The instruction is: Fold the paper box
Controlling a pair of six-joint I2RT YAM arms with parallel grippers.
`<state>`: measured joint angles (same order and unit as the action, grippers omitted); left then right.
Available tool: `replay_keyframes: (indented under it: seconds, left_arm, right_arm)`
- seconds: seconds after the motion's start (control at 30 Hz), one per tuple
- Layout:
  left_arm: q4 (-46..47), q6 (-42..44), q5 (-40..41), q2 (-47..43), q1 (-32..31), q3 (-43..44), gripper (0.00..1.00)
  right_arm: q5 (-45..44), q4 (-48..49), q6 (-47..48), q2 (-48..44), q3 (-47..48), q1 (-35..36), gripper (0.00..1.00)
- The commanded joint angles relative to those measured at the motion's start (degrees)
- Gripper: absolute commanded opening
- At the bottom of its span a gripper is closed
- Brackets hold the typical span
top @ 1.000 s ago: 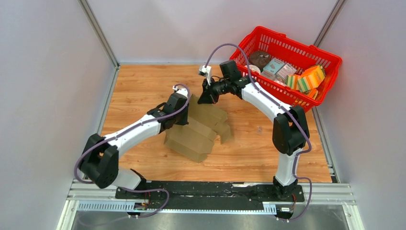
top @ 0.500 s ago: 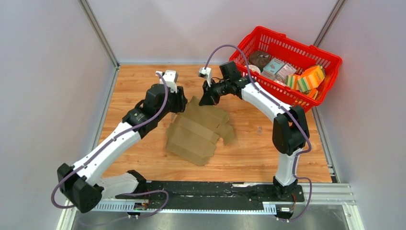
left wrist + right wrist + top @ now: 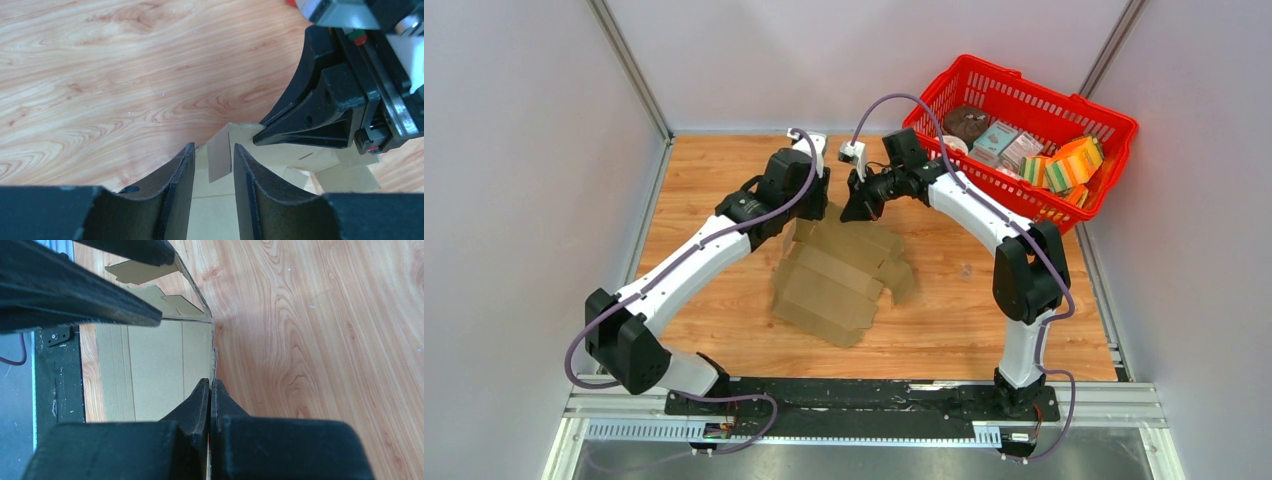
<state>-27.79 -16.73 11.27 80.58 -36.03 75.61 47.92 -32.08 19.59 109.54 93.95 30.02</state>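
The paper box (image 3: 834,280) is a brown sheet with one edge held up over the middle of the wooden surface (image 3: 704,170). The right gripper (image 3: 210,384) is clamped on its far edge, fingers pressed together over the thin card. Just beside it the left gripper (image 3: 212,162) has its fingers apart, with a small flap (image 3: 219,160) between them.

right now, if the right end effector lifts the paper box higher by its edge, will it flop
Probably bends at creases: the paper box is a thin scored sheet. Likely light; the right end effector pinches one edge.
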Motion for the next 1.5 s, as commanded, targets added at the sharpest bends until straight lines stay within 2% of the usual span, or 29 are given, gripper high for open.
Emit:
replay_keyframes:
  seconds: [0.0, 0.17, 0.37, 0.47, 0.5, 0.57, 0.67, 0.77, 0.87, 0.97, 1.0, 1.03, 1.07, 1.13, 1.23, 1.27, 1.37, 1.47]
  left_arm:
    - [-0.86, 2.84, 0.33, 1.07, -1.23, 2.26, 0.44]
    - [-1.21, 3.99, 1.65, 3.18, -2.99, 2.96, 0.45]
    - [-2.36, 4.69, 7.45, 4.59, -3.61, 2.70, 0.25]
    - [-1.92, 5.13, 9.73, 5.20, -3.87, 2.00, 0.10]
    - [-1.65, 5.13, 10.35, 5.12, -3.96, 1.56, 0.04]
    - [1.15, 4.43, 11.14, 4.60, -3.96, -0.98, 0.00]
    - [7.38, 1.89, 12.11, 3.10, -3.96, -6.15, 0.00]
    - [14.59, -1.45, 13.95, 1.52, -3.96, -12.04, 0.00]
    - [21.53, -4.70, 15.97, 0.29, -3.96, -17.59, 0.00]
    - [26.29, -7.17, 16.94, -0.51, -3.96, -21.55, 0.00]
    - [27.52, -8.13, 17.38, -0.77, -3.96, -22.43, 0.00]
    - [29.62, -8.14, 17.30, -1.29, -3.96, -24.44, 0.00]
    - [30.59, -8.23, 17.38, -1.65, -3.96, -25.33, 0.00]
    - [33.58, -8.76, 17.82, -3.13, -3.96, -28.48, 0.00]
    - [37.89, -9.28, 17.65, -5.51, -3.96, -32.70, 0.00]
    - [39.03, -9.37, 17.56, -5.95, -3.96, -33.85, 0.00]
    - [44.31, -9.72, 17.12, -7.45, -3.96, -37.90, 0.00]
    - [45.37, -10.08, 15.90, -7.80, -4.05, -39.05, 0.00]
  right_arm:
    - [1.30, 0.35, 0.88, -1.25, 2.90, -0.05, 0.00]
    - [1.30, 0.26, 0.97, -1.34, 2.73, -0.14, 0.00]
    - [1.39, 0.08, 1.15, -1.78, 2.64, -0.05, 0.00]
    - [0.77, 0.00, 1.06, -1.61, 2.81, 0.04, 0.00]
    - [0.16, -0.35, 0.80, -1.69, 2.99, 0.04, 0.00]
    - [-4.31, -0.18, -0.08, -1.69, 3.17, 0.13, 0.02]
    - [-15.20, 2.80, -5.78, -1.96, 3.43, 0.13, 0.48]
    - [-23.74, 0.97, -11.50, -0.73, 5.79, 0.13, 0.63]
    - [-28.22, -4.04, -16.15, 1.11, 10.01, 0.13, 0.68]
    - [-38.92, -8.08, -25.36, 1.03, 12.30, 0.65, 0.70]
    - [-46.61, -10.70, -28.88, 0.07, 12.48, 0.91, 0.70]
    - [-50.08, -12.29, -37.52, -0.81, 11.61, 1.35, 0.70]
    - [-51.34, -13.61, -41.44, -1.77, 10.47, 1.36, 0.71]
    - [-48.99, -11.45, -49.17, -7.12, 2.08, 1.53, 0.71]
    - [-44.41, 0.75, -63.59, -16.17, -12.32, 3.10, 0.72]
    - [-44.84, 4.18, -72.68, -18.89, -14.48, 3.72, 0.73]
    - [-43.35, 5.45, -81.18, -20.41, -16.96, 6.01, 0.72]
    - [-49.92, 2.64, -79.55, -19.54, -13.11, 10.66, 0.73]
